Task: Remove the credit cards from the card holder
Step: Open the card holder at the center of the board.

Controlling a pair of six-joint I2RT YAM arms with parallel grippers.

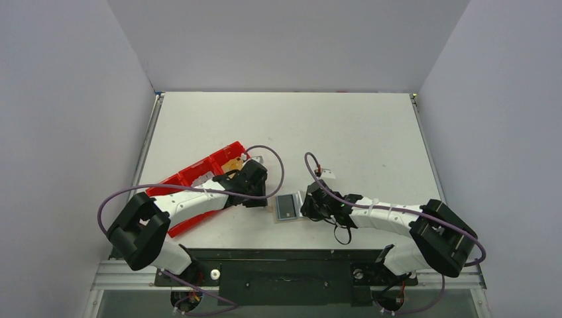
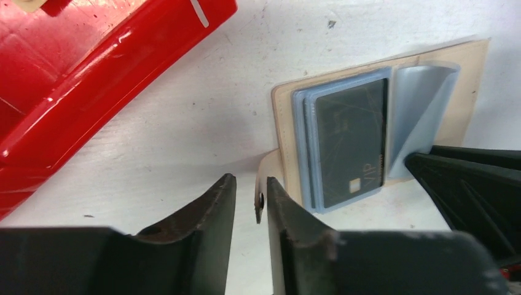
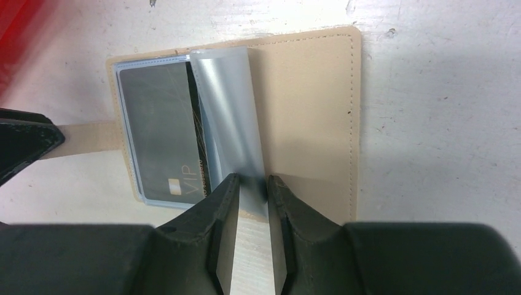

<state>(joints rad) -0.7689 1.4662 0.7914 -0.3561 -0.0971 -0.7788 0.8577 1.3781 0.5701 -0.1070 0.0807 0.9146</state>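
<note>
The tan card holder (image 1: 289,207) lies open on the table between both grippers. A dark grey card marked VIP (image 2: 350,141) sits in its left half inside light blue layers (image 2: 301,147); it also shows in the right wrist view (image 3: 160,123). A clear sleeve flap (image 3: 227,110) stands lifted from the holder's bare tan half (image 3: 307,110). My right gripper (image 3: 253,184) is slightly open, with the flap's lower end between its tips. My left gripper (image 2: 249,184) is slightly open around the holder's tab (image 2: 261,184), which rests against the right finger. No pale white-grey card shows.
The long red plastic tray (image 1: 199,175) lies left of the holder, under the left arm, with a small yellow item (image 1: 232,163) at its far end. A small white tag (image 1: 329,173) lies behind the right gripper. Grey walls enclose the table.
</note>
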